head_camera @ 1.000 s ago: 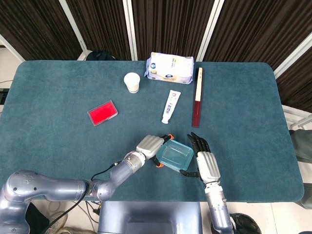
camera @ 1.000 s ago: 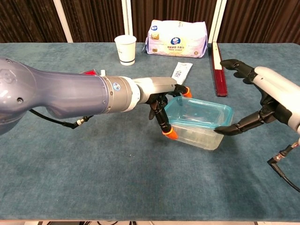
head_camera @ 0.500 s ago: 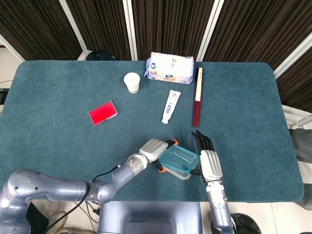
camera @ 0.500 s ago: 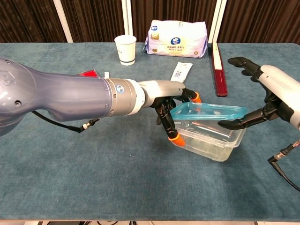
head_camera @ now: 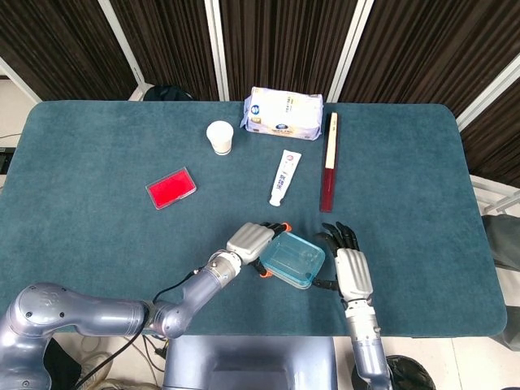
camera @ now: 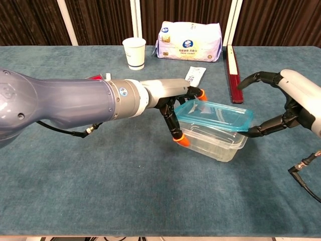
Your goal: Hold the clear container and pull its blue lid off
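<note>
In the chest view the clear container [camera: 216,146] stands on the table, and my left hand [camera: 173,108] grips its left end with orange-tipped fingers. The blue lid [camera: 215,115] lies loose and skewed on top, tilted, its right edge overhanging the rim. My right hand [camera: 291,100] is at the container's right end. Its thumb touches the lid's right corner from below, while the other fingers arch above the lid without touching it. From the head view the lid [head_camera: 291,258] sits between the left hand [head_camera: 250,240] and the right hand [head_camera: 351,272] near the table's front edge.
At the back stand a white paper cup [head_camera: 219,136], a pack of wipes [head_camera: 283,112], a white tube [head_camera: 284,177] and a long dark red box [head_camera: 328,162]. A red card [head_camera: 171,188] lies to the left.
Half a second ago the lid was raised at its right side on the right thumb. Now it has dropped lower and lies askew on the container. The right fingers have curled in more.
</note>
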`<state>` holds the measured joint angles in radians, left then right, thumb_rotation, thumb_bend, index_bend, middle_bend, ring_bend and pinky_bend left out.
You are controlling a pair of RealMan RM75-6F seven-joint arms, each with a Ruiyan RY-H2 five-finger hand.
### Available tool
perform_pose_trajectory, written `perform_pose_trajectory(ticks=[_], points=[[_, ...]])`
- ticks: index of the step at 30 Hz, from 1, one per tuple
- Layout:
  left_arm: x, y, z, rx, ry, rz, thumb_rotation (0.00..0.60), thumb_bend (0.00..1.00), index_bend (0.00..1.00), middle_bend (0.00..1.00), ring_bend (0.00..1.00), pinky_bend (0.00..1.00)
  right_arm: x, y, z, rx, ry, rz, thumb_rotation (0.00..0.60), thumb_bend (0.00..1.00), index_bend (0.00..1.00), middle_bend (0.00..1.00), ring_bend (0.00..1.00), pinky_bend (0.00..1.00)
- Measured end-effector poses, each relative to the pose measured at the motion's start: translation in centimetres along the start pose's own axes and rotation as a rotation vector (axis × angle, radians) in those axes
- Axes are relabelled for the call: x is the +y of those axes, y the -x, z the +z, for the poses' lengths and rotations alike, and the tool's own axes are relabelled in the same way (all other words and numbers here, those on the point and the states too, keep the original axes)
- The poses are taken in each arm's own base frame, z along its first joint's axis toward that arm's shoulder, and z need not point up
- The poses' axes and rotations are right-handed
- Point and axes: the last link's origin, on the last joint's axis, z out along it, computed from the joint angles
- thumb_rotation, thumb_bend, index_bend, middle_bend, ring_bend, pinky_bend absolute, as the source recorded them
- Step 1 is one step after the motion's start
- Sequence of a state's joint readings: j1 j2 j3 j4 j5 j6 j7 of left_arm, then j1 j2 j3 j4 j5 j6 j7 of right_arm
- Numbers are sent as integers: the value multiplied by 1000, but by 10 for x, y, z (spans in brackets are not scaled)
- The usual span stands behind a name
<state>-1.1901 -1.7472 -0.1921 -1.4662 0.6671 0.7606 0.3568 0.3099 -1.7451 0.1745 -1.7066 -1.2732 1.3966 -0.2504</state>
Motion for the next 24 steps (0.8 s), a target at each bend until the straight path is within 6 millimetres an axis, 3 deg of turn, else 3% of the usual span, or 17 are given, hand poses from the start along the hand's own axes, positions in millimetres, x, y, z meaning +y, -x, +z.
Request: perform_pose_trajectory(ticks=[6,14,24], points=[[-3,0,-2,-5,-12,20,600,61,67,96,56,213,1,0,0,-5,3,0,600,332,401,187,0,0],[-5,-5,-4,10,-27,24,600,0,10,39,0,164,4,0,-1,-10,21,0,600,408,492,191,0,0],[-6,-8,-8,13,-23,29,600,0,3,28,0,161,3,1,-1,-12,23,-4,600,599,544,193,0,0]])
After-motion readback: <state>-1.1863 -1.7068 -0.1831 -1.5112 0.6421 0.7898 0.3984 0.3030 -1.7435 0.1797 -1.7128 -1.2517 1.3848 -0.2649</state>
